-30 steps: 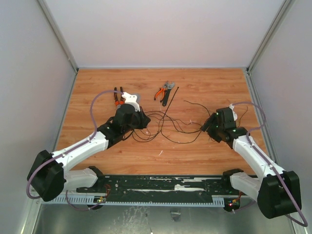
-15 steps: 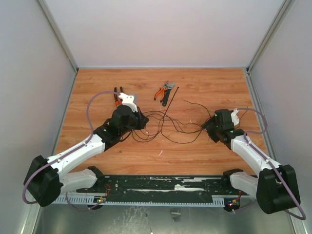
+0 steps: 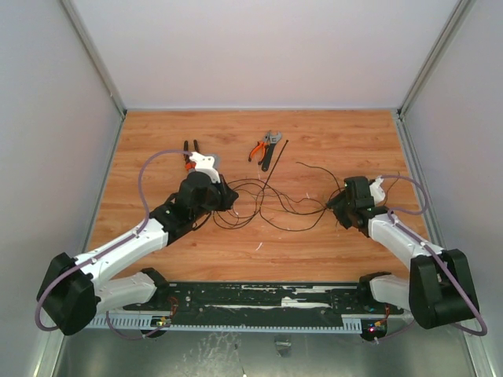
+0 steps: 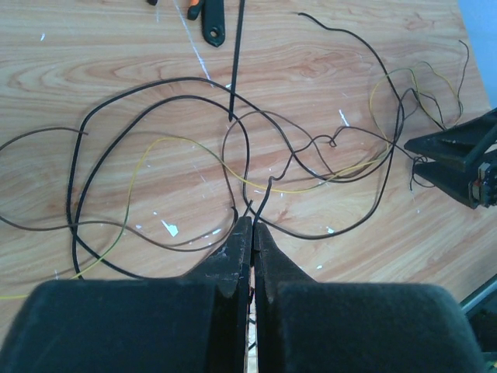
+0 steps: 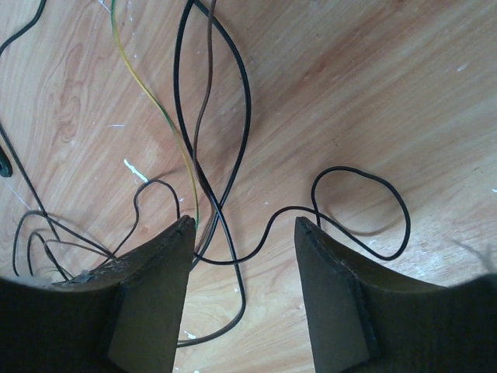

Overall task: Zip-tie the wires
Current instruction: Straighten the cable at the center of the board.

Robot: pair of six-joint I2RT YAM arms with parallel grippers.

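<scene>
likely pliers (image 4: 211,23) cropped top; wires (image 4: 248,148) exit left

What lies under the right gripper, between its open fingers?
Under the right gripper, black, brown and yellow-green wires cross on the wooden table. Its fingers cover where they continue.

wooden table (image 3: 330,133) in view, small pale flecks scattered over the boards. the wires (image 3: 271,210) sprawl in loose loops across its middle. the zip tie (image 3: 277,159) lies straight, its near end reaching into the tangle. orange-handled pliers (image 3: 258,149) sit just beside it, and a second pair (image 3: 189,151) lies farther left.
</scene>
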